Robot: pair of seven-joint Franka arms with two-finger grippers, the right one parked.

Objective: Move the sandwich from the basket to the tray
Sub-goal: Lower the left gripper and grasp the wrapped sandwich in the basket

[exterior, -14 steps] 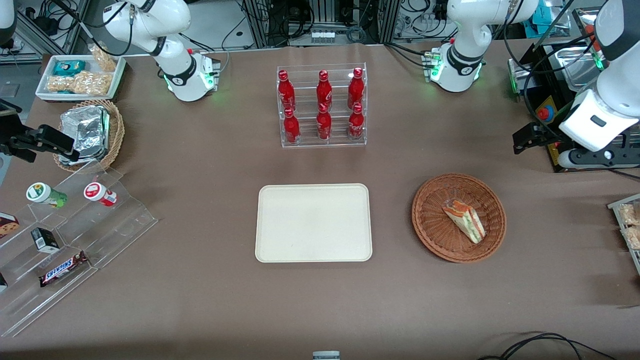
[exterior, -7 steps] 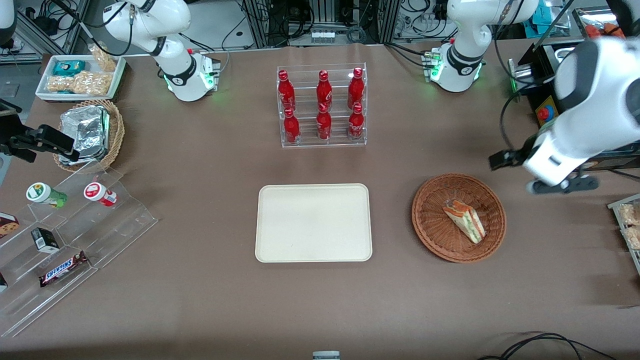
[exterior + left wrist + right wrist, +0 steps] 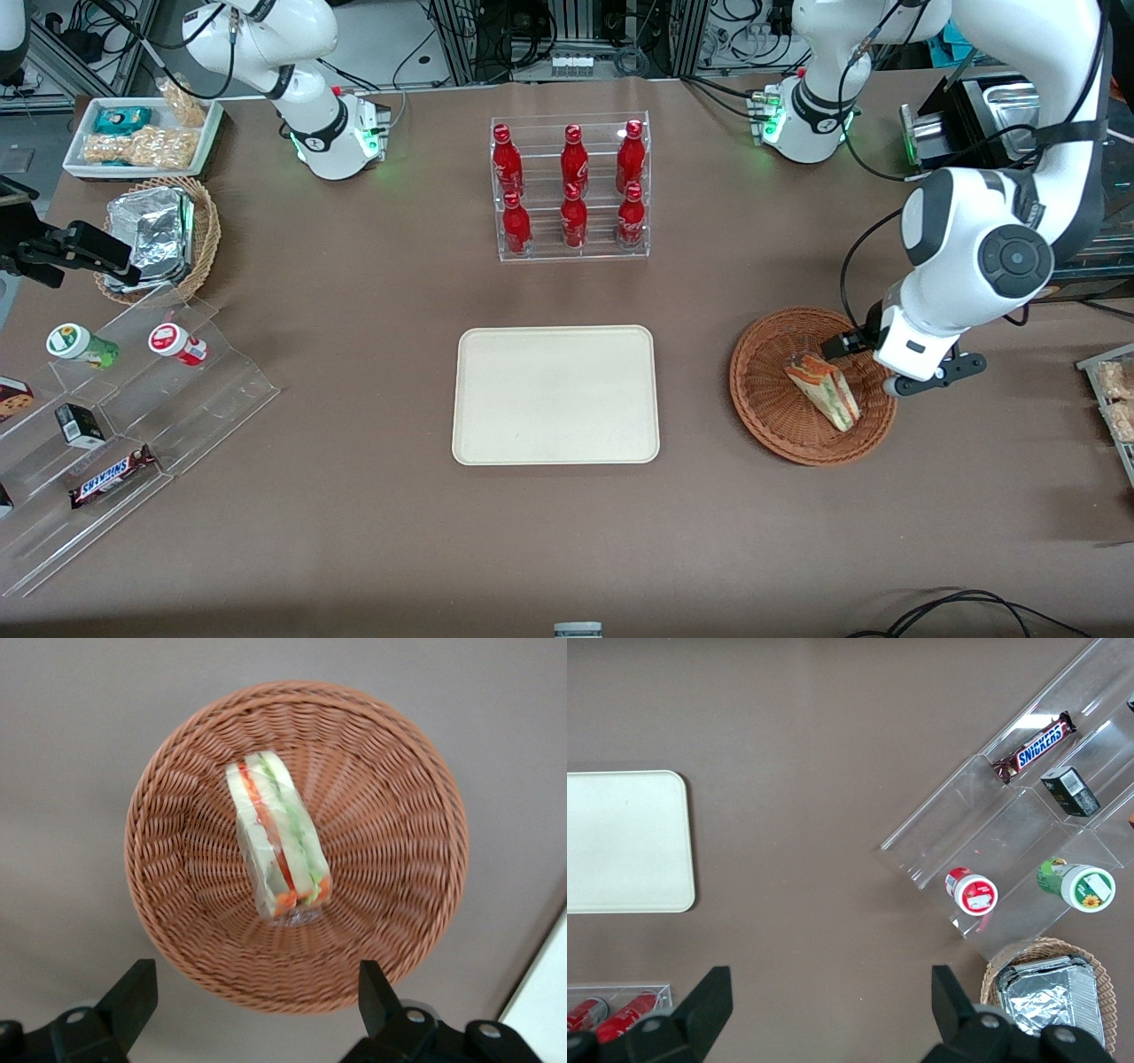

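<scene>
Spread wide with nothing between its fingers, the left arm's gripper [image 3: 252,997] hangs above the basket [image 3: 762,399], over the rim on the working arm's side. Inside the basket, the sandwich [image 3: 823,391] lies on the weave in its clear wrap, its orange-red and green layers showing, apart from the fingers [image 3: 131,999]. Well apart, toward the parked arm's end, the tray [image 3: 555,395] sits bare on the brown table [image 3: 354,532].

Hand [image 3: 252,1005] cut off; tray [image 3: 545,1001] mostly cropped.
</scene>
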